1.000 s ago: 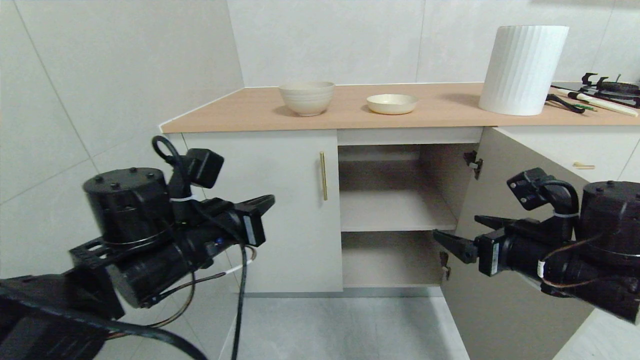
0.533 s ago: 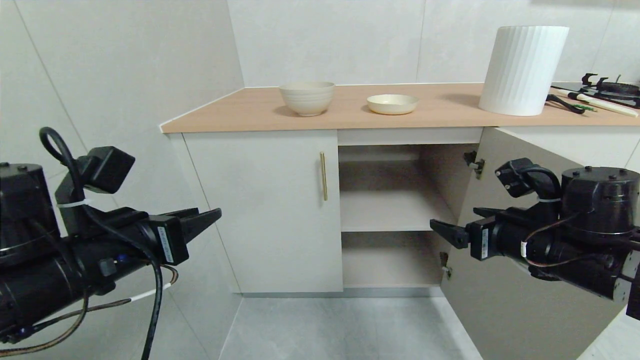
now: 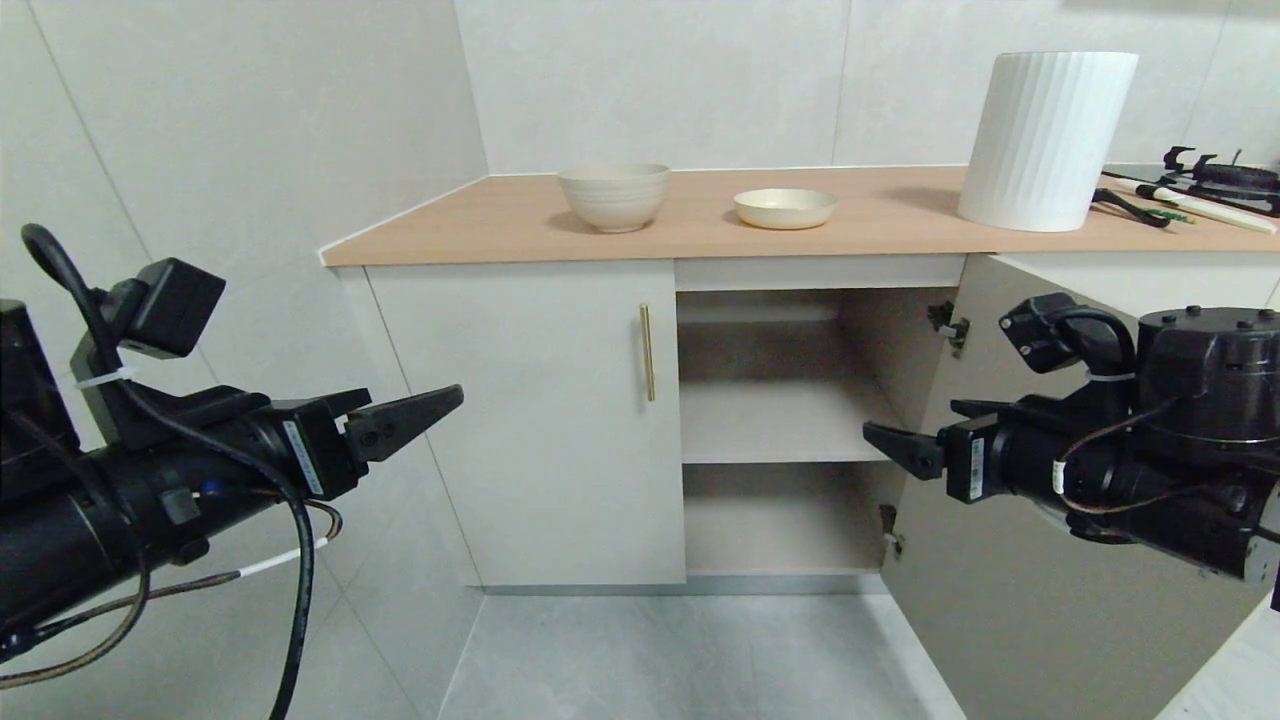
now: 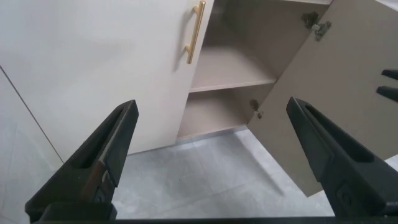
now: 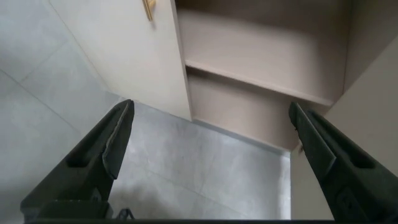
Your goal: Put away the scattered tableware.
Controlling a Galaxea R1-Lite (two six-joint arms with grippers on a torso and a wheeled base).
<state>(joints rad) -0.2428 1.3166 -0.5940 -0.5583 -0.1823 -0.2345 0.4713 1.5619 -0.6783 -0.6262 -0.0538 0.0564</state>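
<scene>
Tiled kitchen corner, wooden counter [image 3: 480,228] across the upper frame — bowl [image 3: 614,196] and small dish [image 3: 785,208] sit on it, upper centre. Cupboard [image 3: 780,425] open at centre. My left gripper [image 3: 415,402] lower left, right gripper [image 3: 910,422] lower right — both spread wide.

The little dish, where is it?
In the head view the little dish sits on the wooden counter, between the bowl on its left and the tall white container on its right.
</scene>
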